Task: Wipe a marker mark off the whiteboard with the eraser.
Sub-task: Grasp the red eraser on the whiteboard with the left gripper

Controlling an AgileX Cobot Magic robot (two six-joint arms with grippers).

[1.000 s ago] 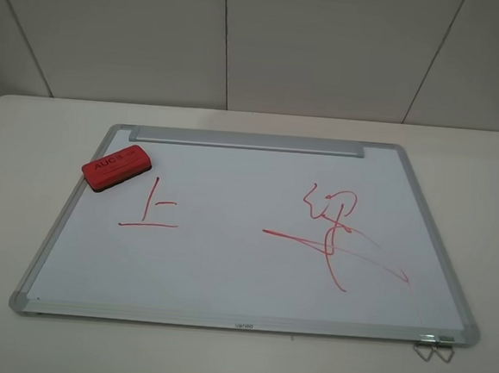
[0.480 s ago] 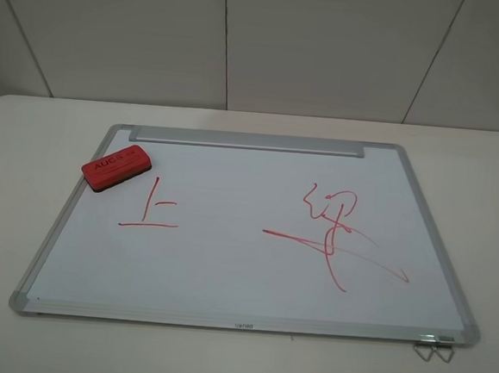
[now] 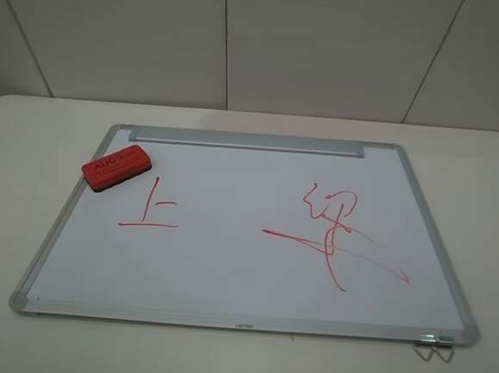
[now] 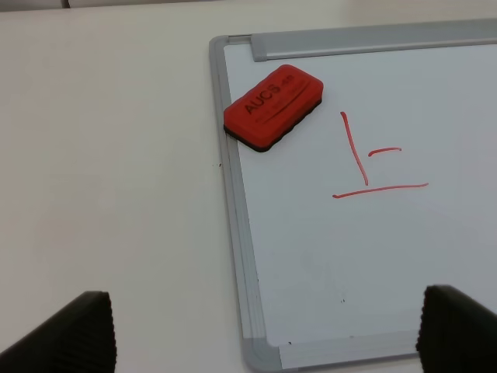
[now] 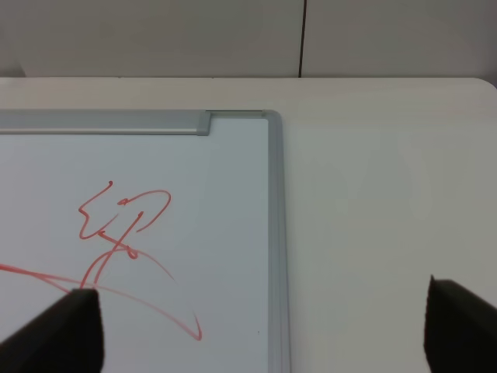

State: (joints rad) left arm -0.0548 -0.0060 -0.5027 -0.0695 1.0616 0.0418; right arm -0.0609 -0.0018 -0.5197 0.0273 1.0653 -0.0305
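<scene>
The whiteboard [image 3: 226,267] lies flat on the table. The red eraser [image 3: 115,166] rests on its far left corner, lettering up, partly over the frame. Just to its right is the marker mark [image 3: 156,203], three thin red strokes. The left wrist view shows the eraser [image 4: 273,106], the marker mark [image 4: 356,151] and the board's near left corner. My left gripper [image 4: 260,342] is open and empty, well short of the eraser. My right gripper [image 5: 258,334] is open and empty, facing the whiteboard's [image 5: 225,179] right edge. Neither arm shows in the exterior view.
A large red scribble [image 3: 332,232] covers the board's right half and also shows in the right wrist view as a scribble [image 5: 124,233]. The silver tray bar [image 3: 246,140] runs along the far edge. A metal clip [image 3: 433,346] hangs at the near right corner.
</scene>
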